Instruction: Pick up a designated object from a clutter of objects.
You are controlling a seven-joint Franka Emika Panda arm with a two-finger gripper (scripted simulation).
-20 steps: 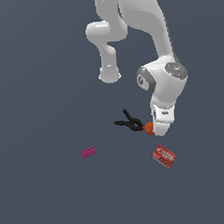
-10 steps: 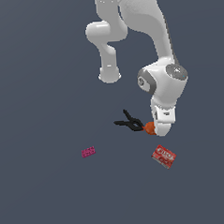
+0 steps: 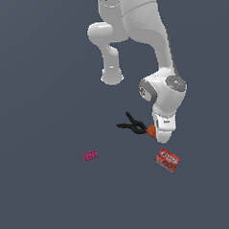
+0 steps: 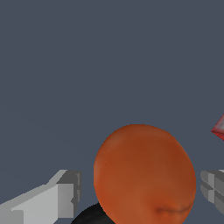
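The designated object, a smooth orange-red ball (image 4: 144, 175), fills the space between my gripper (image 4: 141, 189) fingers in the wrist view. One finger (image 4: 57, 197) and the other finger (image 4: 213, 186) stand on either side of it, each with a small gap, so the gripper is open around the ball. In the exterior view the ball (image 3: 151, 131) peeks out beside the white hand, and the gripper (image 3: 161, 133) itself is largely hidden there. The clutter of objects lies scattered around the ball.
A black clamp (image 3: 132, 125) lies right against the ball toward the exterior view's left; its dark edge (image 4: 89, 215) shows beside the ball. A flat red printed box (image 3: 167, 159) lies close below the hand. A small magenta brick (image 3: 90, 155) sits far off on the exterior view's left.
The hand has sunk slightly lower over the ball. The clamp, box and brick have not moved.
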